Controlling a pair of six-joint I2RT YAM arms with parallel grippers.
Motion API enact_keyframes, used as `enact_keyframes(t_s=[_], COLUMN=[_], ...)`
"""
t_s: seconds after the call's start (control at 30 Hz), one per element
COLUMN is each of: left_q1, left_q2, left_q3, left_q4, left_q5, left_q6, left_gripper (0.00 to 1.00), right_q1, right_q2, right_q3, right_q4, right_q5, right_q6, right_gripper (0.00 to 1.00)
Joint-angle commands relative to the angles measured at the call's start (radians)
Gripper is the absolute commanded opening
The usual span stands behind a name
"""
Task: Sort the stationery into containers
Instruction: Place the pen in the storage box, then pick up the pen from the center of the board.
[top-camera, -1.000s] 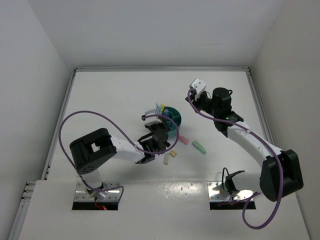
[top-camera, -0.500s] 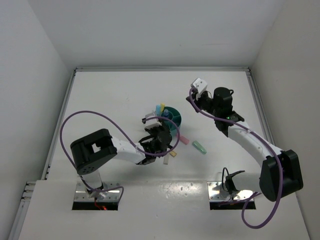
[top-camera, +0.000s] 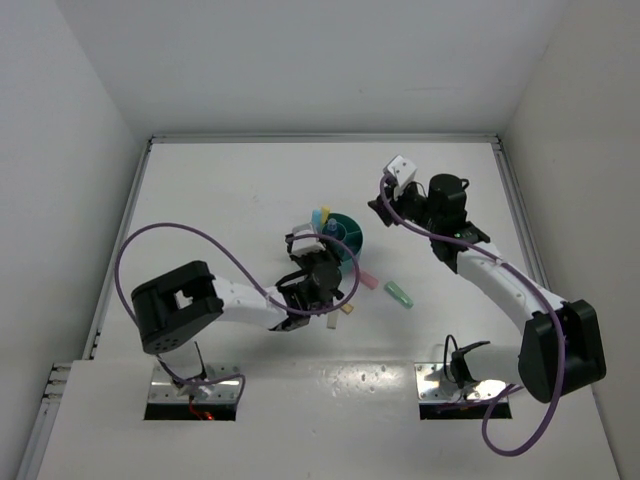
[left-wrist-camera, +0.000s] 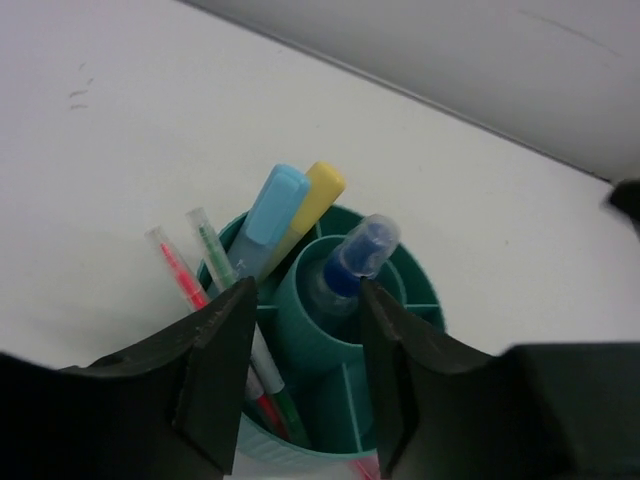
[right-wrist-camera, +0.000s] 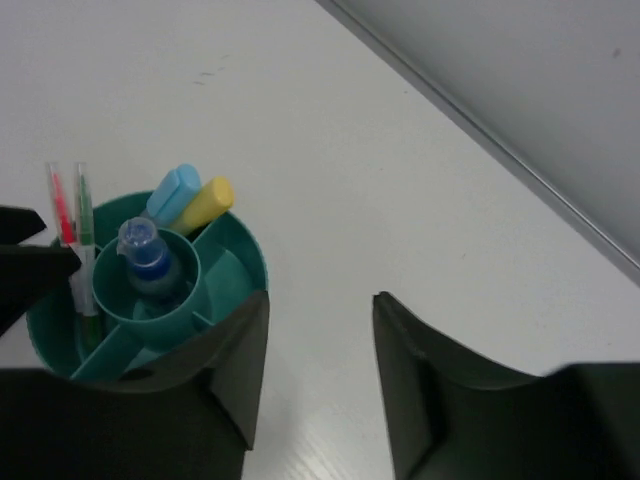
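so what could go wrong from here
The left gripper hangs open right by the organiser; its fingers could snag the leaning thin pens or tip the organiser. The pink marker and green marker lie loose beside the left arm, so a sweep could knock them away.

a robot lab cell: bare white walls (top-camera: 300, 60) around a white table (top-camera: 220, 190) with bolted arms (top-camera: 500, 288).

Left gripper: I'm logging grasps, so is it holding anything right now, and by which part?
Nothing is held. The left gripper stands open above the teal organiser, with nothing pinched between its fingers.
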Motion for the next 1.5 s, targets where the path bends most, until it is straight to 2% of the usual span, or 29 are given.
enact_keyframes(t_s=[0.0,0.03,0.07,0.1,0.13,0.17,0.2,0.23,0.3,0.33,0.37,0.4,0.43,0.5,0.53,0.6,0.7,0.93,1.1,1.47], left_q1=[-0.052,-0.063,-0.072,-0.082,-0.082,-0.082,-0.082,-0.071,-0.033,-0.014,0.007,0.048,0.067,0.104,0.115,0.133,0.165,0.165,0.165,0.165], left_q2=[-0.182,-0.183,-0.265,-0.31,-0.356,-0.396,-0.469,-0.506,-0.595,-0.69,-0.735,-0.813,-0.848,-0.916,-0.947,-1.02,-1.045,-1.016,-1.016,-1.044], left_q3=[0.028,0.028,0.049,0.072,0.102,0.169,0.2,0.218,0.2,0.183,0.151,0.14,0.127,0.067,0.042,-0.027,-0.062,-0.062,-0.084,-0.105], left_q4=[0.097,0.061,-0.008,-0.112,-0.385,-0.542,-0.694,-0.879,-0.985,-1.077,-1.123,-1.172,-1.237,-1.265,-1.265,-1.245,-1.217,-1.185,-1.165,-1.154], left_q5=[-0.014,-0.026,-0.035,-0.035,-0.035,-0.035,-0.022,0.019,0.151,0.191,0.227,0.274,0.291,0.311,0.32,0.345,0.377,0.386,0.386,0.396], left_q6=[0.17,0.181,0.181,0.149,0.05,-0.021,-0.094,-0.125,-0.113,-0.127,-0.148,-0.173,-0.188,-0.216,-0.216,-0.216,-0.163,-0.109,-0.109,-0.109], left_gripper=[0.53,0.53,0.55,0.51,0.35,0.1,0.0,0.0,0.0,0.11,0.3,0.63,0.7,0.83,0.83,0.84,0.84,0.84,0.84,0.84], right_q1=[-0.011,-0.011,-0.022,-0.022,-0.022,-0.022,-0.022,-0.022,-0.022,-0.022,-0.004,0.009,0.009,0.009,0.009,0.018,0.041,0.107,0.148,0.197], right_q2=[0.004,0.018,0.018,0.031,0.05,0.061,0.061,0.073,0.073,0.059,0.059,0.059,0.076,0.128,0.145,0.166,0.189,0.297,0.35,0.423], right_q3=[0.047,0.064,0.081,0.127,0.153,0.18,0.225,0.237,0.205,0.178,0.128,0.112,0.112,0.112,0.124,0.124,0.101,0.073,0.092,0.092], right_q4=[-0.045,-0.082,-0.125,-0.262,-0.349,-0.436,-0.525,-0.683,-0.765,-0.779,-0.788,-0.807,-0.831,-0.883,-0.912,-0.931,-0.91,-0.859,-0.83,-0.804], right_q5=[-0.055,-0.068,-0.107,-0.13,-0.148,-0.17,-0.17,-0.17,-0.147,-0.088,-0.04,0.003,0.013,0.055,0.066,0.102,0.162,0.229,0.324,0.398], right_q6=[-0.042,-0.065,-0.088,-0.178,-0.239,-0.295,-0.4,-0.453,-0.505,-0.505,-0.496,-0.473,-0.45,-0.421,-0.421,-0.394,-0.357,-0.246,-0.17,-0.123], right_gripper=[0.59,0.59,0.59,0.48,0.33,0.16,0.02,0.0,0.0,0.13,0.25,0.41,0.48,0.64,0.71,0.71,0.71,0.66,0.54,0.52])
